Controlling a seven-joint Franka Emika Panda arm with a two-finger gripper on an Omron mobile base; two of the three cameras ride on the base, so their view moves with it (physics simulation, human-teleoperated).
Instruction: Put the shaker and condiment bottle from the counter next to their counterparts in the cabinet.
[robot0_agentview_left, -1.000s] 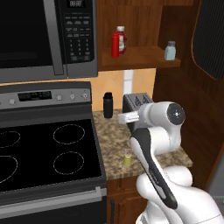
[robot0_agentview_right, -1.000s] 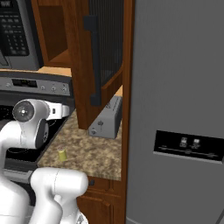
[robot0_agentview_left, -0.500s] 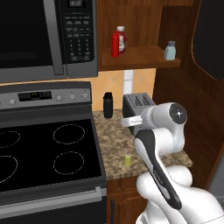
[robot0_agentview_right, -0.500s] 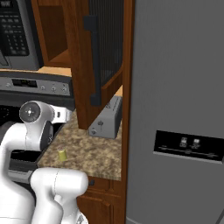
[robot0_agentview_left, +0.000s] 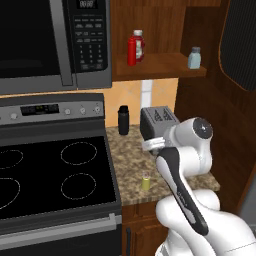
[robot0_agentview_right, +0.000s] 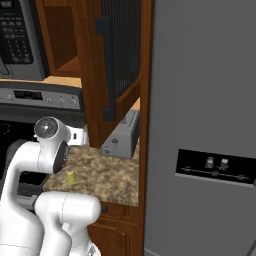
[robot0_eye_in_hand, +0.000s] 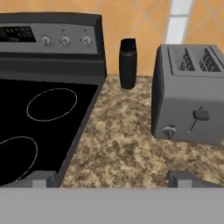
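The shaker (robot0_agentview_left: 145, 181) is standing upright on the speckled granite counter (robot0_agentview_left: 132, 155), near its front edge, just right of the black stove (robot0_agentview_left: 55, 170); in the right base view the same shaker (robot0_agentview_right: 71, 176) is showing as a small yellow-green cylinder just beside the arm's white elbow. The gripper (robot0_eye_in_hand: 113, 178) is hanging above the counter with its jaws spread wide and nothing between them; the two dark fingertips (robot0_eye_in_hand: 41, 178) are rising at the bottom of the hand view, one over the stove's edge and the other over bare granite. In that view the shaker is not appearing between the tips, so it is lying nearer the counter's front than the spot the hand is looking at. Ahead of the gripper a grey toaster (robot0_eye_in_hand: 190, 94) is sitting on the counter to the right, and a taller black cylinder (robot0_eye_in_hand: 128, 63) is standing against the tiled back wall between the toaster and the stove. Higher up, in the left base view, the cabinet (robot0_agentview_left: 165, 65) is holding a red ketchup bottle (robot0_agentview_left: 135, 48) with a white cap at the left of its shelf and a pale blue shaker (robot0_agentview_left: 194, 58) toward the right, well apart from each other. A microwave (robot0_agentview_left: 55, 42) is hanging left of the cabinet, over the stove.
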